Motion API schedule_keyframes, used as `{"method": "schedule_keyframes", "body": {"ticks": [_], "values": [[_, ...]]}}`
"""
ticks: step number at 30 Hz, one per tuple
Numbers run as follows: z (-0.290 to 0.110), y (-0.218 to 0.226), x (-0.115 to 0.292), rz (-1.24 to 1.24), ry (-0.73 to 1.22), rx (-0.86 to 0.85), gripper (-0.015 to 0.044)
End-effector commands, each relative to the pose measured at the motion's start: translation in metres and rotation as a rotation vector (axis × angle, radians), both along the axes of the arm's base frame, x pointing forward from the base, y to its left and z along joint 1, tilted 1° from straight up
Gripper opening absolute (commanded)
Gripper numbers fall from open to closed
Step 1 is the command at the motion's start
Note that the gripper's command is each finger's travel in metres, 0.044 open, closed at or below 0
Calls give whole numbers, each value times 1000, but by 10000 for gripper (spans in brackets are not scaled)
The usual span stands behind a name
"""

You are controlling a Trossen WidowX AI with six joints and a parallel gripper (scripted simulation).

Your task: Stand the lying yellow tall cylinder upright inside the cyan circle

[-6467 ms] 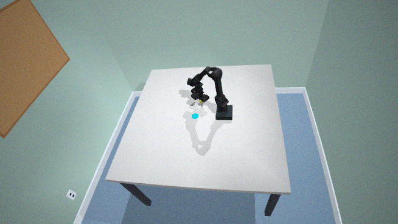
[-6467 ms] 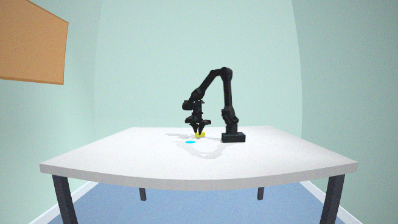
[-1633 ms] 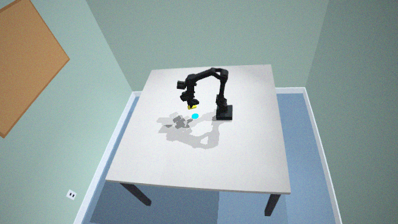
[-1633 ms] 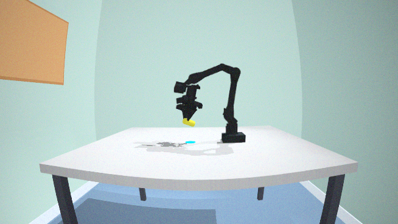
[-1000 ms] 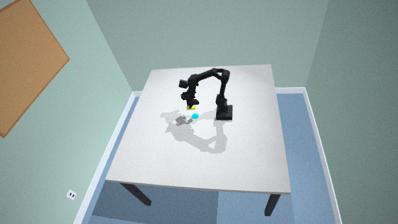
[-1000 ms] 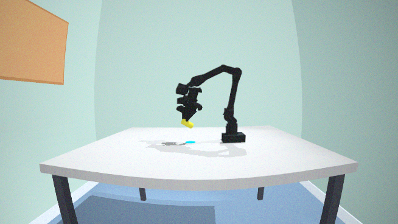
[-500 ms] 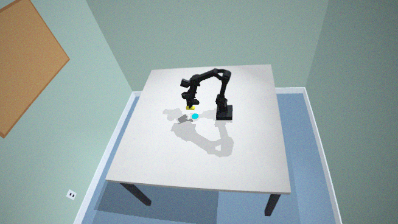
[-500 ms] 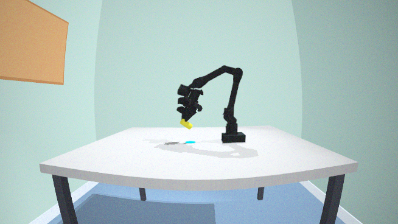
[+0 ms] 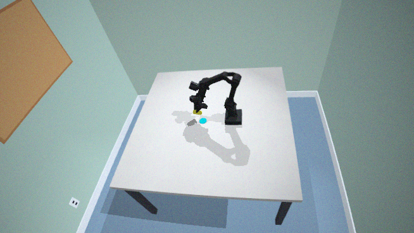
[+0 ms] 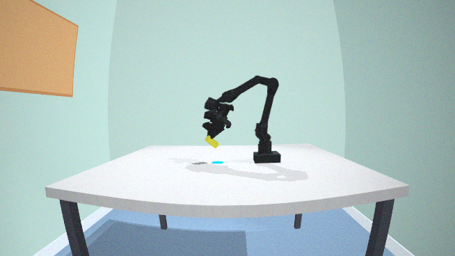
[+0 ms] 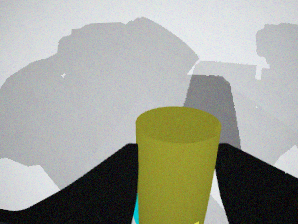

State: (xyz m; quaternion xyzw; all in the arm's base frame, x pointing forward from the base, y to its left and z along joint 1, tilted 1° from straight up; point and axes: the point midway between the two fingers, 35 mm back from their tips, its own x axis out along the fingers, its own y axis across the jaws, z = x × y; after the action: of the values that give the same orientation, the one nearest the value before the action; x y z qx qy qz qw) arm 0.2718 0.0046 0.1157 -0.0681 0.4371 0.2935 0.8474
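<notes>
My gripper is shut on the yellow tall cylinder and holds it in the air, tilted, well above the white table. The cyan circle lies flat on the table, below the cylinder and a little toward the arm's base. In the wrist view only a thin sliver of the cyan circle shows beside the cylinder, between my two black fingers.
A small grey shadow lies on the table just left of the cyan circle. The arm's black base stands to the right of the circle.
</notes>
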Motion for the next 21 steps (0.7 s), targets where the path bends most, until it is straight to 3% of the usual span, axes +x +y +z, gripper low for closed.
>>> {"method": "schedule_keyframes", "body": {"ticks": [1, 21], "values": [[-3, 1, -2, 2, -12, 17, 105], [-2, -4, -1, -18, -130, 111, 105]]}}
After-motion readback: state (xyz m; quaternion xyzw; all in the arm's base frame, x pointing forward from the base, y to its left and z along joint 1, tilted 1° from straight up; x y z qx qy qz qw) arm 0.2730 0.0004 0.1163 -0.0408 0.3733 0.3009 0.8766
